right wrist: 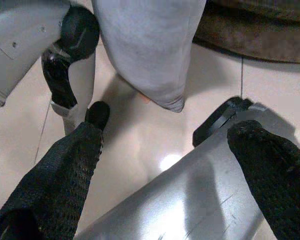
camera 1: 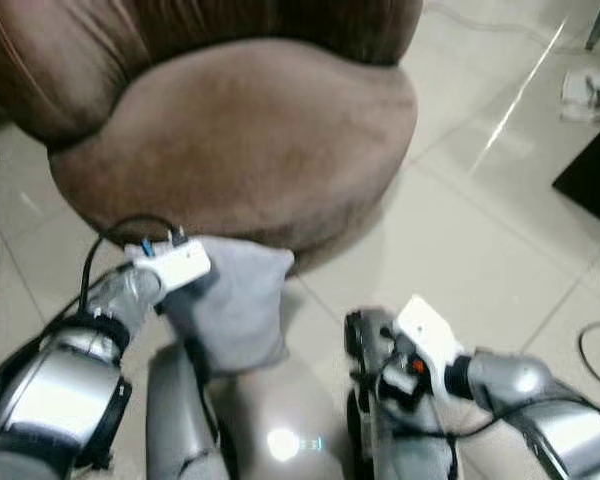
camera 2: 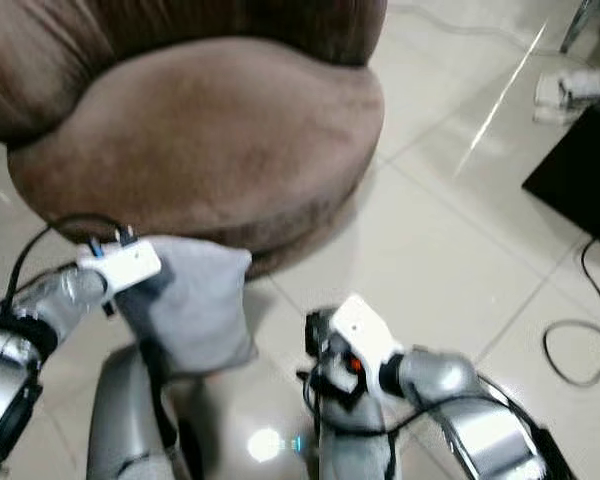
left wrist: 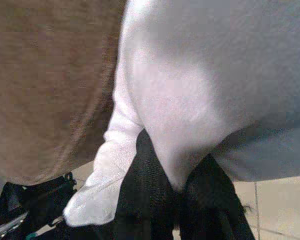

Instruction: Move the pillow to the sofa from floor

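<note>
Pillow [camera 1: 230, 305]: grey, off the floor [camera 1: 480, 230], hanging from the left gripper [left wrist: 165, 200], fingers pinched on its edge, at the sofa's [camera 1: 240, 140] 6 o'clock rim. Right gripper [right wrist: 165, 165]: fingers wide, empty. Remaining, by estimate: lift onto seat, release.

You see the sofa [camera 1: 230, 140] cut off at the top and left edges, the pillow [left wrist: 215, 85] running past the left wrist view's edges, and the left gripper's fingertips buried in its fabric.

silver arms, white wrist boxes, black cables, black mesh-textured claw fingers [right wrist: 65, 180].
</note>
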Tool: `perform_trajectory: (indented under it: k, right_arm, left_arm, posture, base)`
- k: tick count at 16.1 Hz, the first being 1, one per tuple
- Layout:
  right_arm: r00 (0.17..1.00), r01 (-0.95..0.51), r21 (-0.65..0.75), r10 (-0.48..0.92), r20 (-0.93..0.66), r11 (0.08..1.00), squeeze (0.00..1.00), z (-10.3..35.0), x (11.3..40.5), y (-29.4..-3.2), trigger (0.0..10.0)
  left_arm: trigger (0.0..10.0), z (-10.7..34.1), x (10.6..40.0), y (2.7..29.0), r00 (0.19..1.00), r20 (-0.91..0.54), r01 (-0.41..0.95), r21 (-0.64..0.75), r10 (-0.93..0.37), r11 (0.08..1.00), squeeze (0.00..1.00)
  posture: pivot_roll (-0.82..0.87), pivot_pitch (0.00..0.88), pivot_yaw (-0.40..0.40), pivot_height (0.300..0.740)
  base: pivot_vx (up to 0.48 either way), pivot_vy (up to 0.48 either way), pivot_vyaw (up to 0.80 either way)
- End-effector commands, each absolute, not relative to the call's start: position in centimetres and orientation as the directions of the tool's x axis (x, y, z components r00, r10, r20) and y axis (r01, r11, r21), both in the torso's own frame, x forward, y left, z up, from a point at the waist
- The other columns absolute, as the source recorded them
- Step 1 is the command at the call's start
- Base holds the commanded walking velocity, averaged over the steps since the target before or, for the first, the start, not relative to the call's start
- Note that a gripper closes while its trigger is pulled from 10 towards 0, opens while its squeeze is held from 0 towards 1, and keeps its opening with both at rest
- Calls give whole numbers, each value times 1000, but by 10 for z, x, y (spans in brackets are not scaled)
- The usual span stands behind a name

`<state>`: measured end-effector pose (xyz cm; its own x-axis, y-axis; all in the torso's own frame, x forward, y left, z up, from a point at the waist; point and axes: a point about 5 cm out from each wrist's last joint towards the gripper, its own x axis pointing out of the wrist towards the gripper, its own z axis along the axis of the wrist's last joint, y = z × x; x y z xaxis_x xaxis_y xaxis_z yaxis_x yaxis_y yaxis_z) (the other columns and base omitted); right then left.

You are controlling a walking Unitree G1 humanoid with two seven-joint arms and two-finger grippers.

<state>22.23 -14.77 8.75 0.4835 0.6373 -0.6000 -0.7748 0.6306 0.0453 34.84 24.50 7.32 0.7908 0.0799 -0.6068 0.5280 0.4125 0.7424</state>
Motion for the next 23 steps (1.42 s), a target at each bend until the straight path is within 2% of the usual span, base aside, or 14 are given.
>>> perform_trajectory:
  k: [1, 11, 23]
  right_arm:
    - [480, -774, 42, 629, -611, 631, 0, 84, 220, -148, 10000]
    - [494, -775, 26, 630, -599, 631, 0, 76, 225, -144, 10000]
    - [497, -779, 20, 636, -591, 627, 0, 76, 227, -140, 10000]
  left_arm:
    - [10000, 71, 346, 248, 787, -611, 532, 744, 90, 404, 0]
    - [10000, 72, 343, 258, 783, -612, 525, 747, 115, 408, 0]
    - [10000, 76, 346, 256, 792, -600, 515, 755, 111, 406, 0]
  posture:
    - [-296, 185, 33, 528]
    - [-279, 159, 44, 628]
    - [-273, 144, 52, 740]
  base:
    - [0, 0, 0]
    - [0, 0, 0]
    - [0, 0, 0]
